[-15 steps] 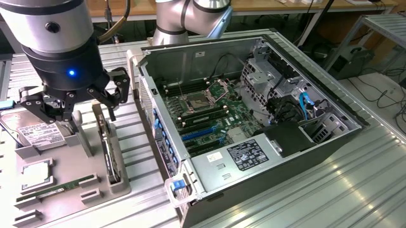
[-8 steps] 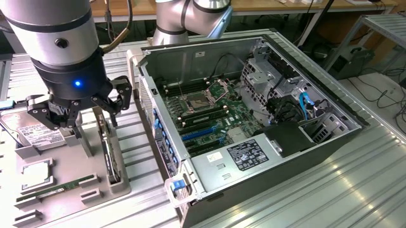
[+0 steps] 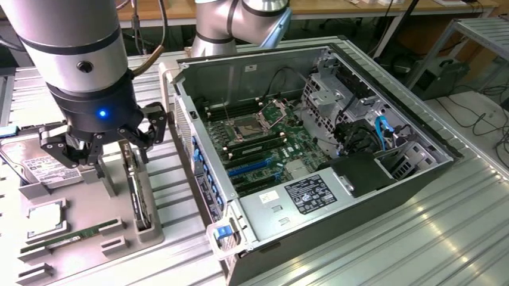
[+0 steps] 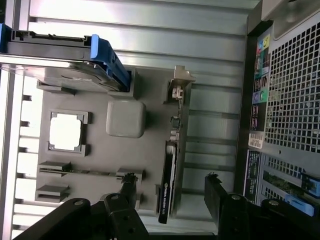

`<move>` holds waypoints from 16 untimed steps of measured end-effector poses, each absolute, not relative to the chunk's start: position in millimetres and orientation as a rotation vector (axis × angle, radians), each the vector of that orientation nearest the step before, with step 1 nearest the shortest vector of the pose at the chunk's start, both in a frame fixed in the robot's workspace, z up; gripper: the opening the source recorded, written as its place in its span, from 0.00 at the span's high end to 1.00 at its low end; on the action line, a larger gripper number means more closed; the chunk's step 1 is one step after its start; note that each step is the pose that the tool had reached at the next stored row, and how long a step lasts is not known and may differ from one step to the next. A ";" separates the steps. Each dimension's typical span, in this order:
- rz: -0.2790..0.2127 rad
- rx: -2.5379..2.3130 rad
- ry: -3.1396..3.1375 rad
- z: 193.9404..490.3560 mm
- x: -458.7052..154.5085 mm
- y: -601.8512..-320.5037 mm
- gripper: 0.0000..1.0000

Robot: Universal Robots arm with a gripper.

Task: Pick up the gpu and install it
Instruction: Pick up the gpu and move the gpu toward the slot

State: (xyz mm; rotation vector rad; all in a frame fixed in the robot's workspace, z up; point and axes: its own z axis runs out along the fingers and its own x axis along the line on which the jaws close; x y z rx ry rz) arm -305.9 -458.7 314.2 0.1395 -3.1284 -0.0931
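Observation:
The gpu (image 3: 139, 199) stands on its edge in a slot of the grey parts tray (image 3: 87, 262), at the exterior view's left. In the wrist view the gpu (image 4: 171, 167) is a thin dark card with its silver bracket (image 4: 180, 85) at one end. My gripper (image 3: 123, 179) hangs just above it, open. Its two black fingertips (image 4: 129, 182) stand one on each side of the card, apart from it, with the gripper (image 4: 172, 187) centred over the card's fan end. Nothing is held.
The open computer case (image 3: 445, 155) lies right of the tray, with its motherboard (image 3: 270, 143) and blue slots (image 3: 247, 170) exposed. The tray also carries a hard drive (image 3: 40, 164), a CPU (image 3: 47, 214) and a RAM stick (image 3: 75, 235). The case's perforated back (image 4: 292, 100) is close beside the tray.

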 end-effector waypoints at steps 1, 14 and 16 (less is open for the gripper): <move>-0.093 0.140 -3.128 312.5 -305.8 -458.7 0.34; -0.094 0.072 -3.131 288.3 -305.9 -458.7 0.34; -0.093 0.071 -3.131 284.5 -305.9 -458.7 0.34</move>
